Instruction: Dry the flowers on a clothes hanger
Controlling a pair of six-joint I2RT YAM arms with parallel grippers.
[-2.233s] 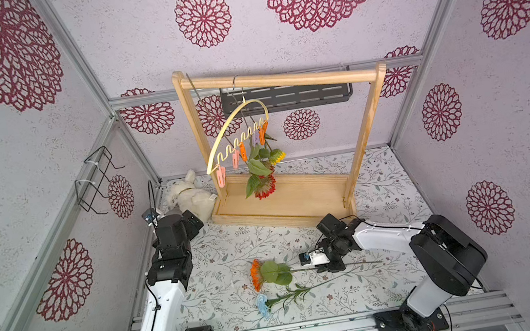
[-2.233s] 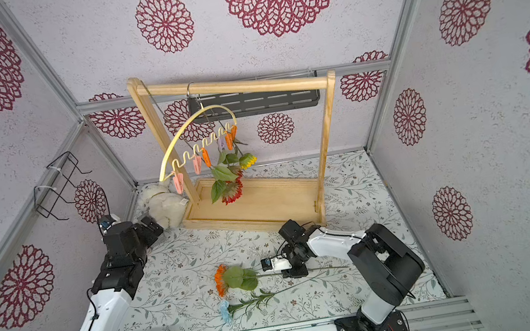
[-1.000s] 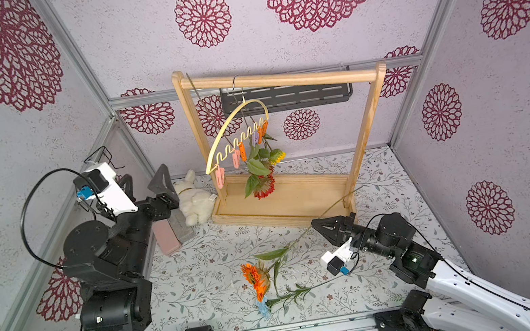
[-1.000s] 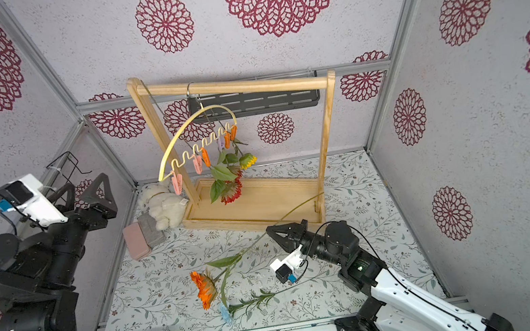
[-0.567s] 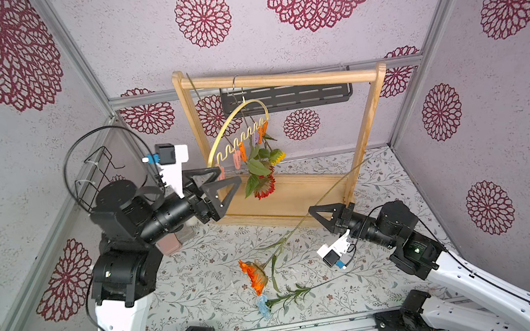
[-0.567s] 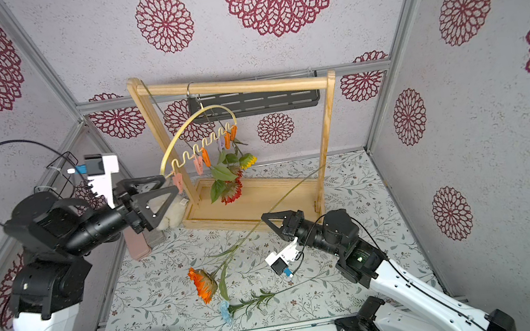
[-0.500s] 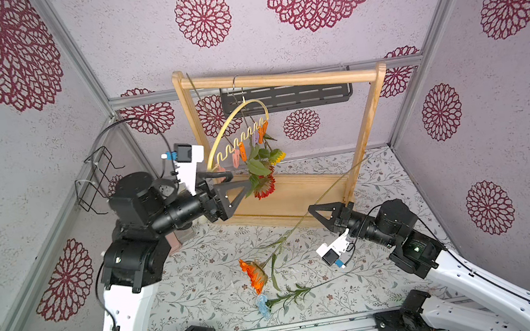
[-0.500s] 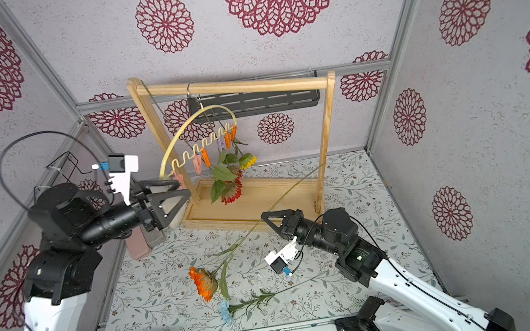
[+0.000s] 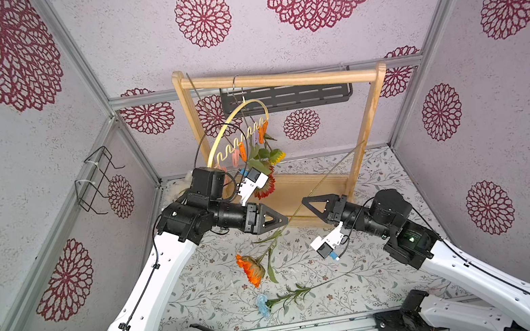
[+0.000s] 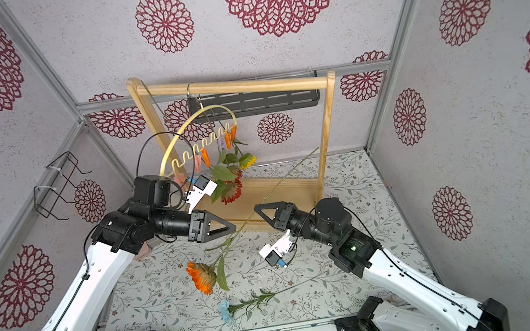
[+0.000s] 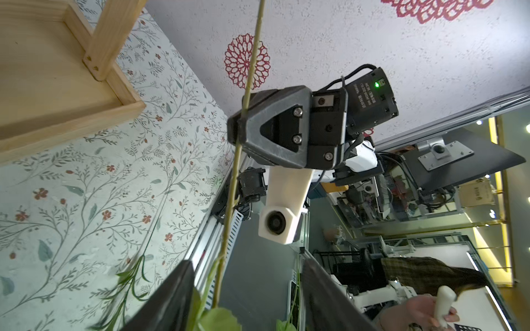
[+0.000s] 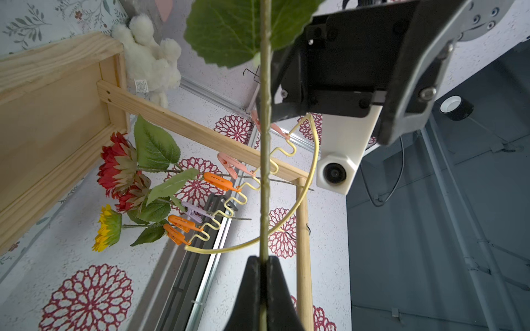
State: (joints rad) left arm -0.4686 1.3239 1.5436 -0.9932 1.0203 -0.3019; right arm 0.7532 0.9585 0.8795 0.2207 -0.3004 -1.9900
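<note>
Right gripper (image 9: 305,200): I see its fingers pinched tight on the stem of the orange flower (image 9: 252,270).
Left gripper (image 9: 284,221): I see fingers parted, that stem between them, nearer the bloom.

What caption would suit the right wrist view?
Right gripper pinching a flower stem; clothes hanger with three hung flowers behind.

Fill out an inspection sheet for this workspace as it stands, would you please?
Surface: floral-print tabletop, light blue flower lying on it.
Job's things: orange flower held aloft; yellow flower and two red flowers clipped to the clothes hanger.
Clutter: white plush toy beside the wooden rack.
Grippers: right gripper shut on the orange flower's stem; left gripper open around it.
Cables: black cable looping above the left wrist.
Surroundings: wire basket on wall.
</note>
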